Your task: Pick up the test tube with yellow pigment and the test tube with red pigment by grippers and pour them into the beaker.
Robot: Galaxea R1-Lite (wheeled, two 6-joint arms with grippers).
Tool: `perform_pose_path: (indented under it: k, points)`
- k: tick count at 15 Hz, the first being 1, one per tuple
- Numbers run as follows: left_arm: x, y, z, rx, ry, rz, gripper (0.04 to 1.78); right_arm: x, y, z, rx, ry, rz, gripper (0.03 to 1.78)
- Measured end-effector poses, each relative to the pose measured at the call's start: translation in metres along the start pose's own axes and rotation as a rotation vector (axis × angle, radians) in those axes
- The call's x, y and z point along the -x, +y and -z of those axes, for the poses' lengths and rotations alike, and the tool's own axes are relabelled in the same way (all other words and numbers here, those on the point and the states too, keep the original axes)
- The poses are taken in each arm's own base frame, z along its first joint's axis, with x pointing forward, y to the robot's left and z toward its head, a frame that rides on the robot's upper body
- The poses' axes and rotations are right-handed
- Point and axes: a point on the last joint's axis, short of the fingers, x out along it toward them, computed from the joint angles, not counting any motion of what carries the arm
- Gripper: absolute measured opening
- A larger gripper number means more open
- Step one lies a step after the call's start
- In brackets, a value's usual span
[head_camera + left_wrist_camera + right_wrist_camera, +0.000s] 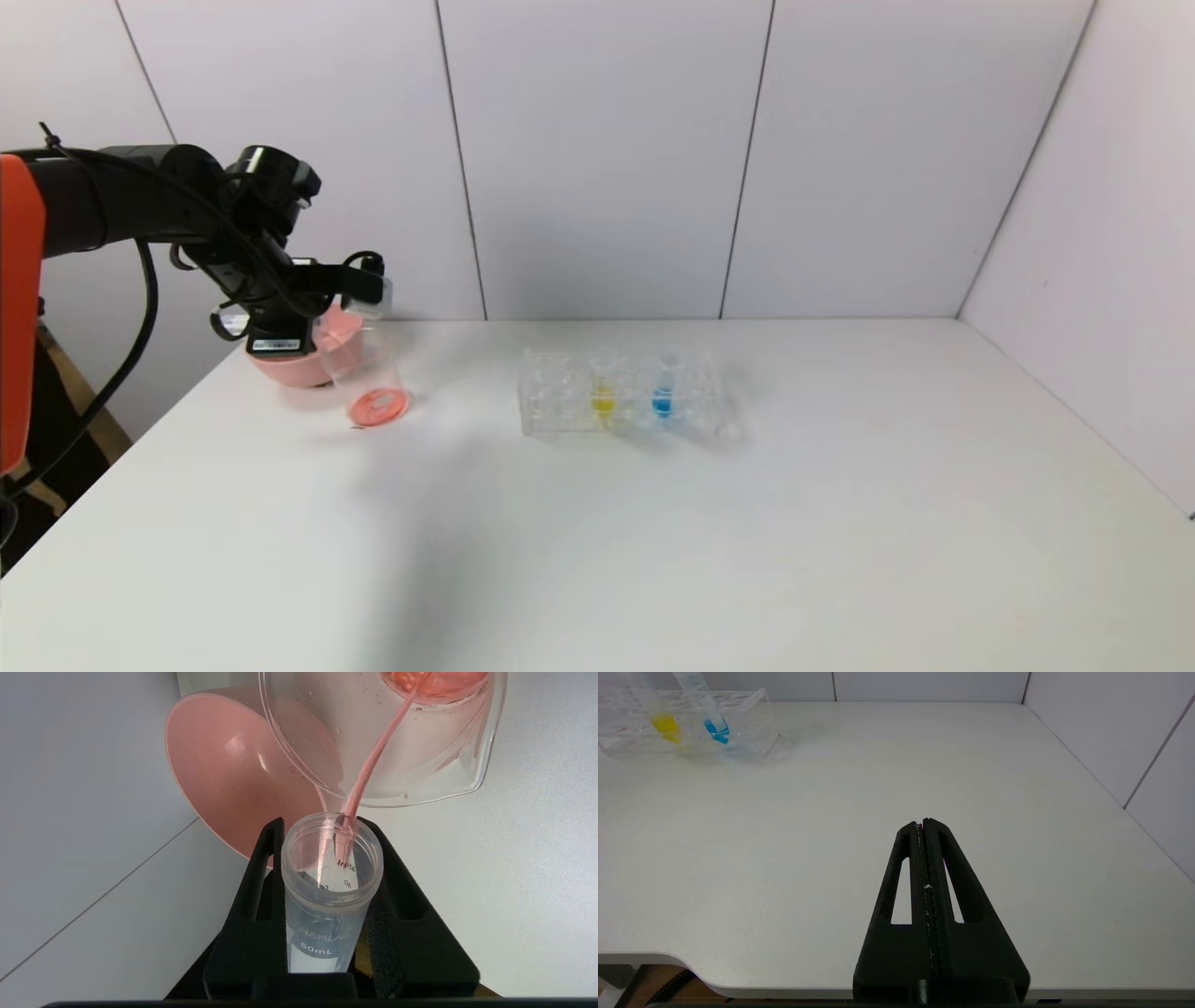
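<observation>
The table (pixel 653 523) carries a clear rack (pixel 621 392) holding the yellow tube (pixel 603 390). At its left end, the beaker (pixel 369 373) holds red liquid. The left gripper (pixel 332 828) clamps the tipped red tube (pixel 329 891) at the beaker's rim. The right gripper (pixel 923 823) is pressed together, empty, above the table's near edge.

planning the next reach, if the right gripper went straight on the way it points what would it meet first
Nothing, as far as can be seen: the shut black right gripper points over bare white table toward the back wall. The clear plastic tube rack sits well off that line, though depth is unclear.
</observation>
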Motion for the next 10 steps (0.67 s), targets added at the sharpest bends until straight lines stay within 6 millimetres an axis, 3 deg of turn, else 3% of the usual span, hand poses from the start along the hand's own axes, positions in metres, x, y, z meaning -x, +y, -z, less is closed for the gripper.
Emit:
perform_pose_path:
  k: [10]
  points:
    - [0.0005, -0.0007, -0.0035, -0.011, 0.014, -0.003, 0.49, 0.0, 0.0, 0.0, 0.0, 0.0, 0.0, 0.11]
